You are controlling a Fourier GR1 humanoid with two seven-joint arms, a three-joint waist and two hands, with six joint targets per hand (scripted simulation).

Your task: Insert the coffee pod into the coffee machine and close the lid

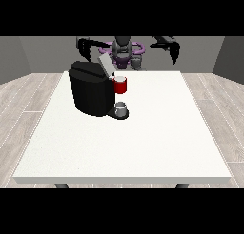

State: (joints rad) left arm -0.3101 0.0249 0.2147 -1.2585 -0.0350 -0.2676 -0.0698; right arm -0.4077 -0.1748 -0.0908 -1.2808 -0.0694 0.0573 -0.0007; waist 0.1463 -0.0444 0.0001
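A black coffee machine (90,92) stands on the white table (143,133) at its left rear part. Its grey lid (106,65) is tilted up and open. At the machine's front sits a red part (121,86) with a pale top, and below it a small grey cup-shaped thing (121,108) rests on the machine's base. Whether that is the coffee pod I cannot tell. The hand at the view's left (86,48) hangs raised above and behind the machine, holding nothing. The hand at the view's right (174,51) hangs raised over the table's far right edge, holding nothing, fingers pointing down.
The robot's torso (123,52) stands behind the table's far edge. The table's surface stretches wide in front of and to the right of the machine. A wooden floor surrounds the table.
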